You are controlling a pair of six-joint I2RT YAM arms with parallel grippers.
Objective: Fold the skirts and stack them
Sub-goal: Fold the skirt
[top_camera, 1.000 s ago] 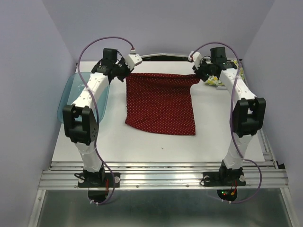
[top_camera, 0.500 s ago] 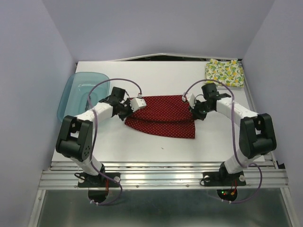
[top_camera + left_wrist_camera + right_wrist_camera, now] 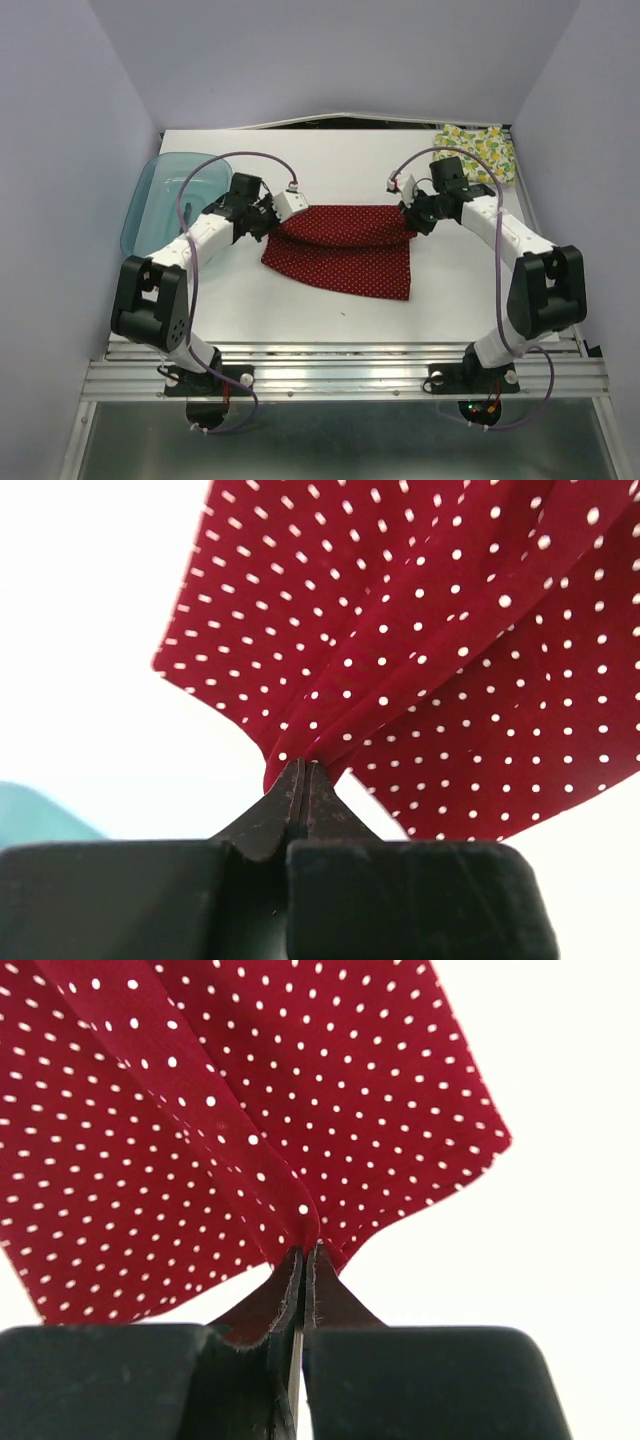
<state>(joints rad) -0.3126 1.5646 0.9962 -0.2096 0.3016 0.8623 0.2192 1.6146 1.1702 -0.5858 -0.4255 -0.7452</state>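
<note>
Nearest to me run the ribbed metal rails where my two arms are bolted. Beyond them lies the flat white table, matte and plain.

The red skirt sits at the middle of the table. Its near part lies flat, with a straight near hem, while its far edge is raised at both corners. My left tool is clamped on the far left corner and my right tool on the far right corner. From each wrist I see the black fingers pressed together with the cloth pinched at their tips. Between the two grips the far edge sags in a soft band over the flat part.

Left of my left arm, at the table's edge, stands a blue tray of see-through plastic with rounded corners. In the far right corner of the table lies the cream skirt, a small squarish bundle printed in yellow and green, well apart from the red one. Pale lilac walls close in the table on the left, right and far sides.

The red cloth is thin and dark, sprinkled with tiny white dots, and it fans out from each grip in loose pleats.
</note>
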